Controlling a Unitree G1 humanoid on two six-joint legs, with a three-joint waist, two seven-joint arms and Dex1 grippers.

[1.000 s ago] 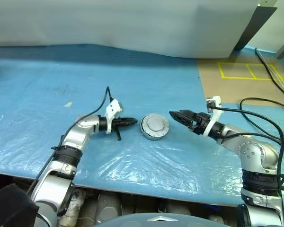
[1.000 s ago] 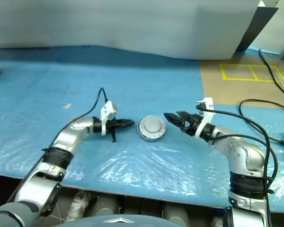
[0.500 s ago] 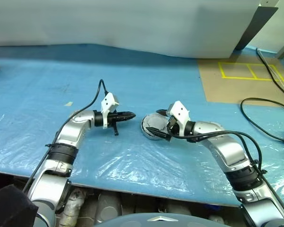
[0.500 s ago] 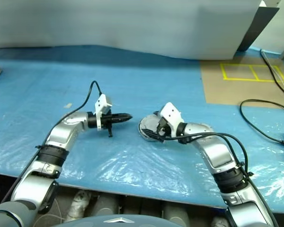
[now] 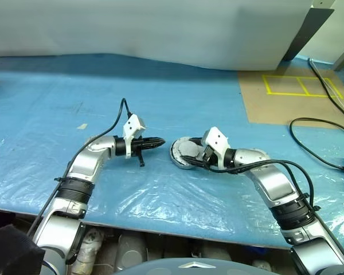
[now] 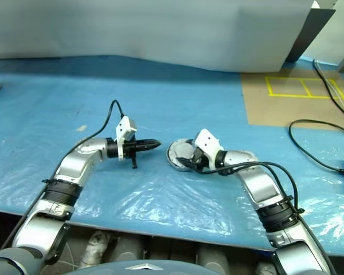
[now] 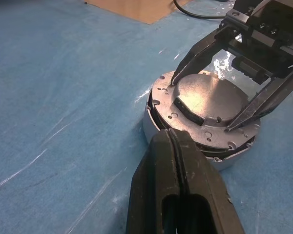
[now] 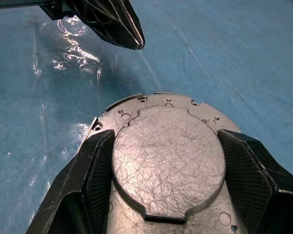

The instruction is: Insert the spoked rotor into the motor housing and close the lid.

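The motor housing (image 5: 178, 161) sits mid-table on the blue sheet, with the lid (image 8: 168, 156) lying flat and closed on top of it, grey side up. My right gripper (image 5: 190, 152) reaches in from the right and straddles the lid. Its fingers (image 8: 100, 165) rest against opposite sides of the lid's raised round plate. From the left, my left gripper (image 5: 160, 140) points at the housing, shut and empty, its tip (image 7: 171, 134) just short of the casing wall (image 7: 150, 122). The spoked rotor is hidden from view.
A blue plastic sheet (image 5: 74, 86) covers the table. A brown board with yellow tape (image 5: 292, 91) lies at the back right. Black cables (image 5: 324, 143) run along the right side. A white panel (image 5: 160, 28) stands behind.
My right gripper swung left from beside the housing to over it, rolled, and its fingers drew in against the lid. The left gripper rose slightly and stayed shut.
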